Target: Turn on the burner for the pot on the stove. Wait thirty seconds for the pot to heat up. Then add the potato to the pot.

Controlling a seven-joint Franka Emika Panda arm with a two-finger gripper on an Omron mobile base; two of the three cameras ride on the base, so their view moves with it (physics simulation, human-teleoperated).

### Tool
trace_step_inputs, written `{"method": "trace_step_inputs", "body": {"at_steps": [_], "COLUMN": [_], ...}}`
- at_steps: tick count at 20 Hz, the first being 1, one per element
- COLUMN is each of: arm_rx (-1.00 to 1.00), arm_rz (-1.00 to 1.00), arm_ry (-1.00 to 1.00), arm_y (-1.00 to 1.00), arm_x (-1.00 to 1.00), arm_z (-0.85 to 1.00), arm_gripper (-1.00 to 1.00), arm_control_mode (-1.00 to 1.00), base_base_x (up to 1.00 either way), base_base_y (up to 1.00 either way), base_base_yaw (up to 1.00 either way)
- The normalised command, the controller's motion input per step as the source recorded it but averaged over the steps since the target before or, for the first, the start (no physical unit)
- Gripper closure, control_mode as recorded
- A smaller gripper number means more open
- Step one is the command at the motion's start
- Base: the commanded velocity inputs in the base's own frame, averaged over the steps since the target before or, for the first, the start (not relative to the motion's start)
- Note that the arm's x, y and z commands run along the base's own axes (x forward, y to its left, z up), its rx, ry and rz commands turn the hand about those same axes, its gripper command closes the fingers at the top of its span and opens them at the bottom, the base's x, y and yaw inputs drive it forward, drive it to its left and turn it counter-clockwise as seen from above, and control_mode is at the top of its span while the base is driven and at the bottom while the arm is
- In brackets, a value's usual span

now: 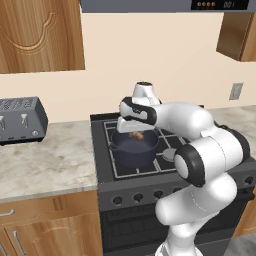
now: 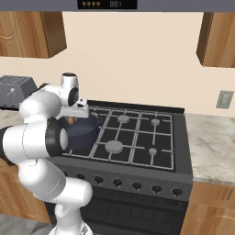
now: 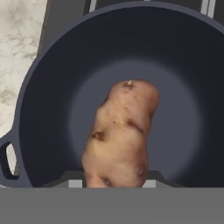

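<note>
— Above the pot [image 1: 134, 148], what has the gripper [image 1: 136, 134] got?

— Its jaws are partly closed on the potato [image 3: 120, 135], which hangs over the pot's open mouth. From the hand view the potato sits against the dark floor of the pot, inside the ring of the rim on every side.

— How much room is around it?

— The pot's rim [image 3: 26, 100] circles wide of the potato; one small loop handle [image 3: 8, 159] sticks out at the lower left of the hand view, with marbled counter [image 3: 19, 52] beyond it. In the left base view the pot sits on the front left burner of the stove [image 1: 150, 170], near the stove's left edge. The counter to the left runs open as far as a grey toaster [image 1: 20, 120] near the wall.

— And to the right?

— In the right base view the rest of the black grates [image 2: 133, 133] lie bare, with round grey burner caps showing and a row of black knobs [image 2: 137, 186] along the front. Wooden cabinets [image 2: 27, 32] hang well above, with a hood panel over the stove.

— What does the potato look like?

— Lumpy, elongated, tan-brown skin with darker spots and a few pits, narrower at the top. Its lower end is hidden between the fingertips [image 3: 151, 177].

— Is it touching the pot?

— From the base views it hangs just at rim height; contact I cannot tell.
</note>
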Motion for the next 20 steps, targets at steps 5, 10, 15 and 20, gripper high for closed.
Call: {"method": "trace_step_inputs", "body": {"at_steps": [5, 10, 15, 20], "arm_rx": [-0.01, 0.0, 0.0, 0.0], "arm_rz": [0.0, 0.0, 0.0, 0.0], "arm_ry": [-0.07, -0.04, -0.01, 0.0], "arm_y": [0.0, -0.01, -0.03, 0.0], "arm_x": [0.15, 0.3, 0.26, 0.22], "arm_z": [-0.21, -0.14, -0.24, -0.22], "arm_gripper": [1.0, 1.0, 1.0, 1.0], "arm_control_mode": [-1.0, -1.0, -1.0, -1.0], "base_base_x": [0.0, 0.0, 0.0, 0.0], "base_base_y": [0.0, 0.0, 0.0, 0.0], "base_base_yaw": [0.0, 0.0, 0.0, 0.0]}}
